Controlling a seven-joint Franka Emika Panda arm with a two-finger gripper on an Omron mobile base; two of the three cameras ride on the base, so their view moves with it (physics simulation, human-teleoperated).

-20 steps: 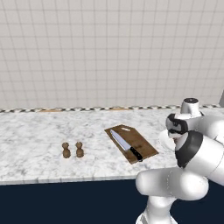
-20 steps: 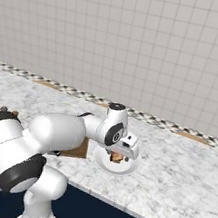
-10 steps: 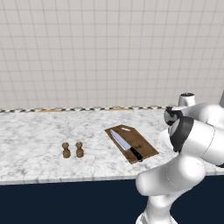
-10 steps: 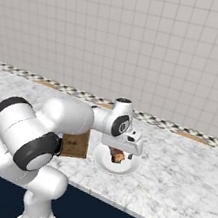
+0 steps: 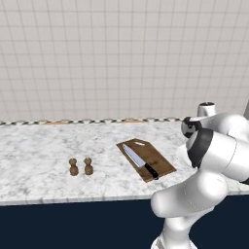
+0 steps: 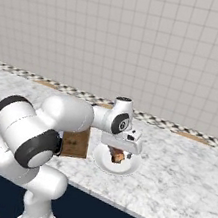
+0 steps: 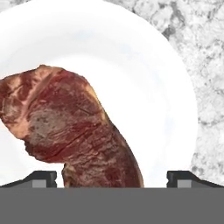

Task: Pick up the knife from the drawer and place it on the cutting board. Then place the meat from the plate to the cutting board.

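On the brown cutting board point(image 5: 156, 156) lies the knife point(image 5: 140, 162), its black handle toward the counter's front edge. A corner of the cutting board point(image 6: 75, 143) shows behind my arm. To its right, the white plate point(image 6: 128, 169) holds the reddish-brown meat point(image 6: 118, 156). My gripper point(image 6: 119, 152) hangs just above the plate, pointing down. Up close, the gripper point(image 7: 111, 178) is open, its fingertips point(image 7: 42, 177) standing either side of the meat point(image 7: 74, 127) on the plate point(image 7: 153, 87). The drawer is out of view.
Two small brown shakers point(image 5: 80, 166) stand on the marble counter point(image 5: 39, 155) left of the board. A tiled wall rises behind the counter. A dark navy cabinet front point(image 5: 73, 223) runs below the counter edge. My own arm blocks the plate in the left base view.
The arm's elbow has swung up and over while the hand stayed above the plate and meat. The jaws remain open. Knife, board and shakers have not moved.
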